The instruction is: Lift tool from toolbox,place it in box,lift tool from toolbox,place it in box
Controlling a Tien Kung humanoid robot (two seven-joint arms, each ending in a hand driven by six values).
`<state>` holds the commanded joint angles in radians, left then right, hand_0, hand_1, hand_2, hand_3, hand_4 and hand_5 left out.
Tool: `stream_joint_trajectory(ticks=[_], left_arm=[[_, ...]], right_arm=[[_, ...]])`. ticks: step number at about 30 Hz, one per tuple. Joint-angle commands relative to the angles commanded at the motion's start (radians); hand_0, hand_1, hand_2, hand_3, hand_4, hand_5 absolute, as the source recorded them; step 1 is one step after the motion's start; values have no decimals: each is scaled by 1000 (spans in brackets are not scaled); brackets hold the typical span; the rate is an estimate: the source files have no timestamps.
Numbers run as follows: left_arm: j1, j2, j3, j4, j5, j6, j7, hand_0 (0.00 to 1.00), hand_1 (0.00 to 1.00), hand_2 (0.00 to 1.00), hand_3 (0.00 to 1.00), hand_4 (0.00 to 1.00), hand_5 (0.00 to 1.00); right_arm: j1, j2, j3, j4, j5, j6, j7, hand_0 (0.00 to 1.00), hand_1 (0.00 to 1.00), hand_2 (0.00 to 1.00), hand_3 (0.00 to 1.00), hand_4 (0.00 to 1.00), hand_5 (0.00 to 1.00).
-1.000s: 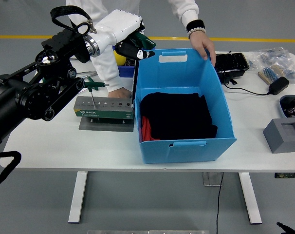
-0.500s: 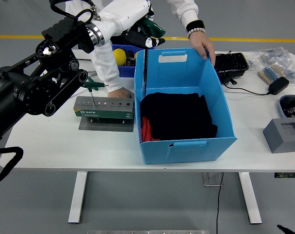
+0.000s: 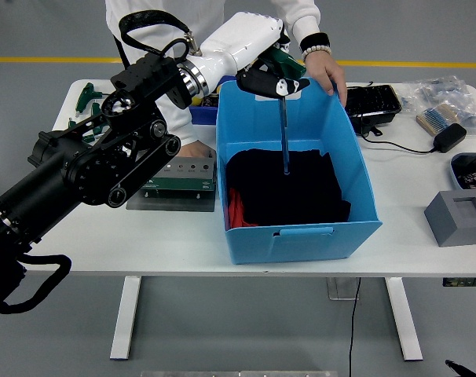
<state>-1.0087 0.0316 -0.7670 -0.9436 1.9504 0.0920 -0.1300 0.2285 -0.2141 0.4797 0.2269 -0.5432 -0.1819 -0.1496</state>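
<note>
so the tool [image 3: 285, 133] is hanging pretty much straight down from the left hand [image 3: 273, 77], long axis vertical, handle end pinched up in the fingers and the thin shaft pointing into the blue box [image 3: 301, 236]. The tip looks just above, or maybe touching, the black cloth [image 3: 289, 188] lying in the bottom, can't tell which from here. So the drop is straight below the hand, and the landing's soft. Room's decent inside the box, walls are well clear of the shaft. A person's hand [image 3: 328, 75] holds the far rim just beside the robot's hand, that's the tight bit. The green toolbox [image 3: 183, 174] sits on the white bench [image 3: 411, 236] left of the box, partly behind the arm. Right arm is barely visible, just fingertips at the bottom-right corner
</note>
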Motion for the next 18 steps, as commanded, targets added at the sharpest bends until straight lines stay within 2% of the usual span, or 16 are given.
stream_joint_trajectory(ticks=[4, 13, 18], left_arm=[[-7, -32, 62, 59, -41, 7, -17, 88, 2, 2, 21, 758, 438], [-63, -32, 215, 231, -190, 40, -77, 88, 2, 2, 21, 757, 436], [-72, -32, 296, 298, -248, 39, -95, 87, 2, 2, 21, 755, 434]], right_arm=[[12, -3, -7, 1, 5, 0, 2, 625, 605, 662, 548, 790, 655], [32, -10, -10, 3, 4, 0, 4, 624, 602, 661, 548, 791, 656], [39, -12, -11, 4, 3, 0, 6, 624, 600, 661, 549, 792, 658]])
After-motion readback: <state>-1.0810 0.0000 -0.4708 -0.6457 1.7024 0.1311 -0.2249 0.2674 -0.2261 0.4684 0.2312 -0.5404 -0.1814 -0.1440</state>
